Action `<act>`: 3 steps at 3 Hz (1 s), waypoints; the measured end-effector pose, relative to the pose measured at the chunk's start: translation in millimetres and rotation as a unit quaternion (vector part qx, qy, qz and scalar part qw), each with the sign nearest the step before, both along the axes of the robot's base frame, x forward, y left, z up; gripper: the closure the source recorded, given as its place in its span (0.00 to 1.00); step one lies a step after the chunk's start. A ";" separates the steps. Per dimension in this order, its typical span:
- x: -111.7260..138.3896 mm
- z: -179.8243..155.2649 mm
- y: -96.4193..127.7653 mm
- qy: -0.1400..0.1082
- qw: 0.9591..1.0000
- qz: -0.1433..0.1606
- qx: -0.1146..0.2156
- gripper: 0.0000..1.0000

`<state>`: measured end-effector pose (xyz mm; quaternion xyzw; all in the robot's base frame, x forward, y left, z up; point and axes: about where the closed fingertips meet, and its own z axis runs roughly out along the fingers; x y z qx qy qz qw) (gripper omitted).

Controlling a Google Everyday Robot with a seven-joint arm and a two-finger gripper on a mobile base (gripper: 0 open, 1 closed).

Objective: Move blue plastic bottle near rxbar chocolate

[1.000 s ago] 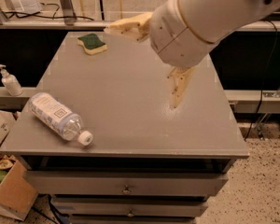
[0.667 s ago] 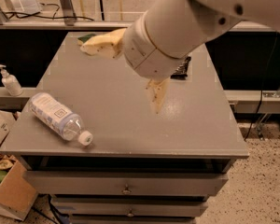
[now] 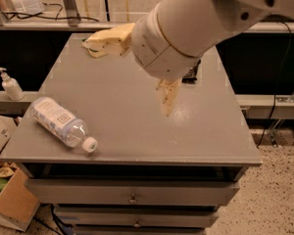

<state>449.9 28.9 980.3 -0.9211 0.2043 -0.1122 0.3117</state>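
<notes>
Cream hand (image 3: 127, 79), fingers (image 3: 166, 94) wide apart, hovers over table (image 3: 210, 131); arm (image 3: 186, 28) half-hides rxbar chocolate (image 3: 191, 74), blue plastic bottle (image 3: 61, 123) lies aside.

We see the blue plastic bottle (image 3: 62, 123), clear, pale label, white cap, lying on its side at the front left of the bench (image 3: 122, 136), the rxbar chocolate (image 3: 192, 74), dark, mostly hidden behind the arm (image 3: 186, 28), well apart at the right, the hand (image 3: 129, 78) spread wide above the bench's middle.

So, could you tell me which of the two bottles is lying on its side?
The blue plastic bottle at the table's front-left corner; the white pump dispenser stands upright beside the table. The open gripper hangs above mid-table.
</notes>
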 end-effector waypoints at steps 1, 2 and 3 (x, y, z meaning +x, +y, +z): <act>2.9 8.3 7.7 -0.029 0.999 0.040 -0.004 0.00; 5.3 11.3 14.8 -0.054 0.995 0.081 -0.014 0.00; 13.6 -2.6 33.6 -0.067 0.987 0.145 -0.036 0.00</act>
